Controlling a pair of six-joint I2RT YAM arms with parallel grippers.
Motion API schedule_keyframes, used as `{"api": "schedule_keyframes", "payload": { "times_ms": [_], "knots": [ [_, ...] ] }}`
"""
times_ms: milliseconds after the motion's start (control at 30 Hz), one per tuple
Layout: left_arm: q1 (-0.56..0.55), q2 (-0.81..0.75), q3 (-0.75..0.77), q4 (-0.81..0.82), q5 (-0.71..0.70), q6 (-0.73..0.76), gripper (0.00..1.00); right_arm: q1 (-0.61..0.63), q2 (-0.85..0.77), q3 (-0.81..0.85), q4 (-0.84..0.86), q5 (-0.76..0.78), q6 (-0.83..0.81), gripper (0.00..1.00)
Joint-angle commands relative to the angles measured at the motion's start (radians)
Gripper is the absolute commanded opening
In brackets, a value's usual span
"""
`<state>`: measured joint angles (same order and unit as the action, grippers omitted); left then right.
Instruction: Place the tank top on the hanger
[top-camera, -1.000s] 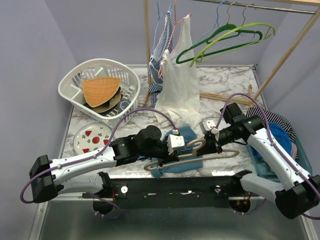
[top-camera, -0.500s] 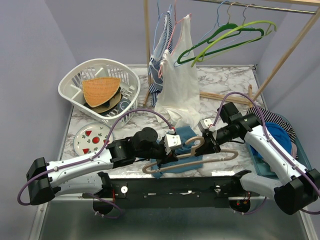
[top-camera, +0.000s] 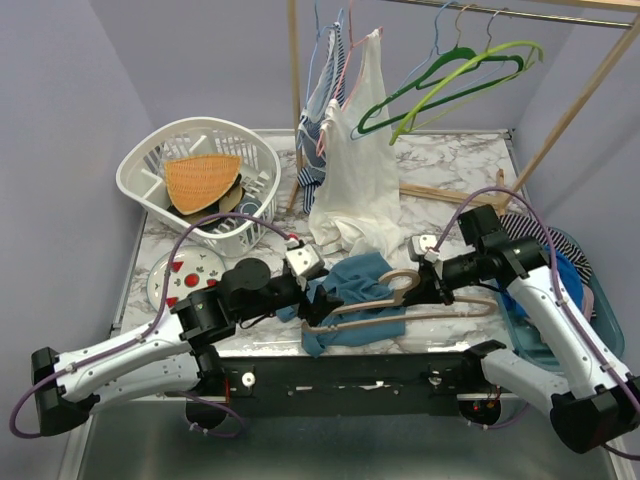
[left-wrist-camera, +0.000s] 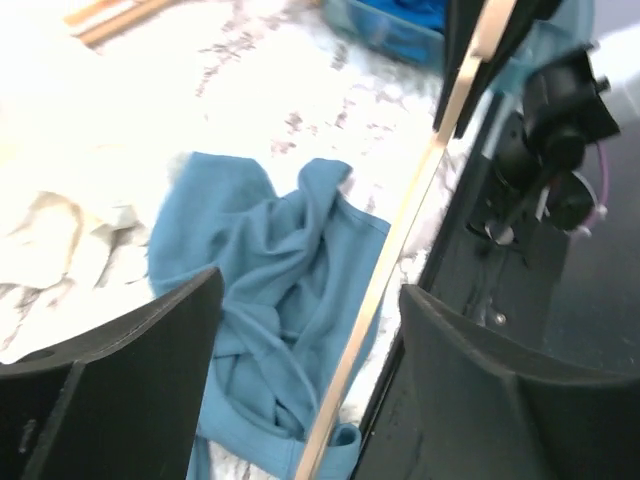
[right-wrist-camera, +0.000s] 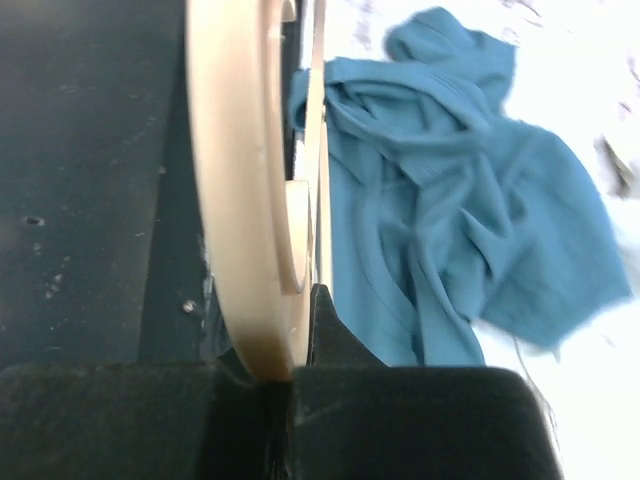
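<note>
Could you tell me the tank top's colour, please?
The tank top is teal-blue; right wrist view.

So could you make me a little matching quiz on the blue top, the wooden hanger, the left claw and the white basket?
Things:
1. tank top
2. hanger
3. left gripper
4. white basket

States or places:
A. clamped in the right gripper
B. at the far left of the table
C. jaws open
D. lying crumpled on the table

Pairs: 1-D, 2-A, 3-C, 4-B
</note>
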<state>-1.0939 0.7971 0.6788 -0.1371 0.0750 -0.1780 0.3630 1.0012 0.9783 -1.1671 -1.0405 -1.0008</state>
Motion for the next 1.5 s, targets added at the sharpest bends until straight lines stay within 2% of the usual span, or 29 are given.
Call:
{"api": "schedule_keyframes", "payload": {
  "times_ms": [0,200,433,767,867,1133,1167,1233,1267,1367,1467],
  "knots": [
    [0.025,-0.099,-0.027,-0.1,-0.237,-0.139,0.93,-0.1,-0.059,0.089,-0.072,0.103,0.025,0.0],
    [0.034,-0.13,-0.09,-0.228,-0.319,-0.398,0.95,-0.229,-0.096,0.151,-0.131,0.151,0.004,0.01],
    [0.034,-0.02,-0.139,-0.269,-0.314,-0.636,0.85,-0.24,-0.104,0.128,-0.123,0.148,0.014,0.0],
    [0.034,0.218,-0.073,-0.357,-0.379,-0.726,0.72,-0.24,-0.078,0.112,-0.12,0.099,0.007,0.0],
    [0.034,0.27,-0.077,-0.338,-0.376,-0.718,0.63,-0.242,-0.072,0.109,-0.12,0.088,0.005,0.0],
    [0.032,0.366,-0.071,-0.283,-0.354,-0.672,0.52,-0.242,-0.055,0.102,-0.126,0.057,-0.012,0.0],
    [0.032,0.376,-0.07,-0.279,-0.344,-0.661,0.45,-0.24,-0.053,0.102,-0.128,0.056,-0.015,0.0],
    [0.032,0.381,-0.062,-0.279,-0.34,-0.65,0.37,-0.242,-0.049,0.102,-0.132,0.051,-0.019,0.0],
    [0.032,0.375,-0.058,-0.283,-0.34,-0.646,0.23,-0.242,-0.049,0.103,-0.134,0.05,-0.021,0.01],
    [0.032,0.332,-0.039,-0.308,-0.342,-0.635,0.04,-0.24,-0.047,0.102,-0.144,0.043,-0.03,0.01],
    [0.032,0.26,-0.018,-0.337,-0.334,-0.624,0.0,-0.24,-0.041,0.105,-0.155,0.04,-0.045,0.0]
  ]
}}
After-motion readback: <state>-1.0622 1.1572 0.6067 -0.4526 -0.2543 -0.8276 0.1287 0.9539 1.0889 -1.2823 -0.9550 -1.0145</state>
